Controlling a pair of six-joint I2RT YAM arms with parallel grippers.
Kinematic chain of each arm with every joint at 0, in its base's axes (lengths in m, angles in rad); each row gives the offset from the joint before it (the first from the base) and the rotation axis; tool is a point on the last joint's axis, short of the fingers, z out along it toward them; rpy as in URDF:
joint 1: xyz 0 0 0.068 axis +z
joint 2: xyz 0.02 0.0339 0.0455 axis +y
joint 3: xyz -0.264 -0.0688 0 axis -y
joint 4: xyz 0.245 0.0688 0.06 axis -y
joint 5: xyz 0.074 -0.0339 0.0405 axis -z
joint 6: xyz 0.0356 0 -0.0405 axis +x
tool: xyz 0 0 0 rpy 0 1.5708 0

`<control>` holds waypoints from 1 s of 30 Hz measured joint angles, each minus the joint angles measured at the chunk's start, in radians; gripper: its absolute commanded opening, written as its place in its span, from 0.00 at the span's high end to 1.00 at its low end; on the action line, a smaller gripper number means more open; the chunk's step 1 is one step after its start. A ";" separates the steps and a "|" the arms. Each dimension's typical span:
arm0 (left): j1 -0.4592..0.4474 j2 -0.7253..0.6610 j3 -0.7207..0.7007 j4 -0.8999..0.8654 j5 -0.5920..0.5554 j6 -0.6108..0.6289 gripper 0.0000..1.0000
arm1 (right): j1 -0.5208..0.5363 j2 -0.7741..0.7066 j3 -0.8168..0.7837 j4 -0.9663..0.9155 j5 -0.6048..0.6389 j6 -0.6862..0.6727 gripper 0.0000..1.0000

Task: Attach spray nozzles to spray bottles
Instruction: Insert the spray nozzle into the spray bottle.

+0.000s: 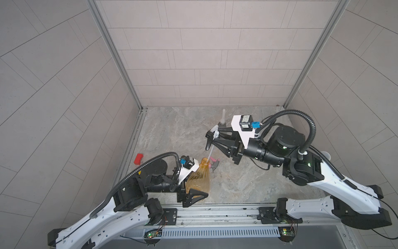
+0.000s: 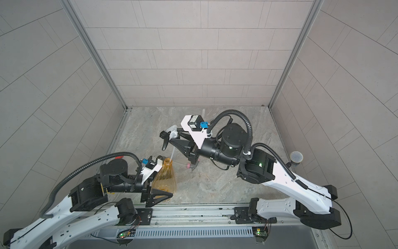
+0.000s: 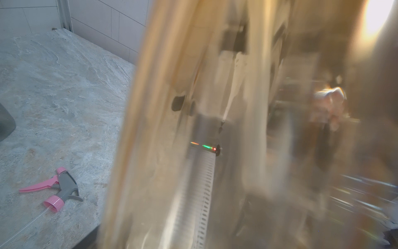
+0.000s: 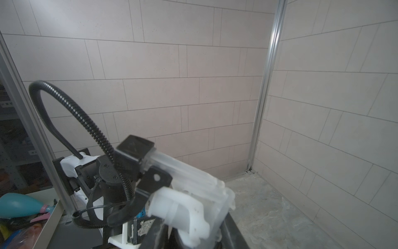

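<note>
Marble table (image 1: 247, 185): I see open slab in the near-centre and to the right. The left gripper (image 1: 199, 190) has its jaws wide and clamped on the orange bottle (image 1: 199, 174), which is tilted at the near-left edge. The right gripper (image 1: 215, 136) pinches the black-and-white nozzle (image 1: 213, 132) far-right of the bottle, and its dip tube (image 1: 210, 154) reaches the bottle mouth. I count two bottles and two nozzles. The pink-and-grey nozzle (image 3: 62, 187) lies just right of the mouth. One red block (image 1: 139, 158) sits at the left edge.

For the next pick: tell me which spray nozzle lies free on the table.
The pink-and-grey nozzle, lying on its side; the black-and-white nozzle is held in the right pincer.
</note>
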 measured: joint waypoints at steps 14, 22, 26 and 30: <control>0.000 0.012 0.046 0.008 -0.040 -0.022 1.00 | 0.000 -0.008 -0.134 0.140 -0.187 0.034 0.72; 0.000 -0.005 0.046 0.016 -0.029 -0.029 1.00 | -0.001 -0.013 -0.178 0.229 -0.179 0.074 0.72; 0.000 -0.006 0.045 0.028 -0.021 -0.029 1.00 | -0.001 -0.007 -0.177 0.247 -0.177 0.080 0.72; 0.000 -0.006 0.046 0.032 -0.018 -0.029 1.00 | -0.001 0.002 -0.171 0.253 -0.176 0.085 0.72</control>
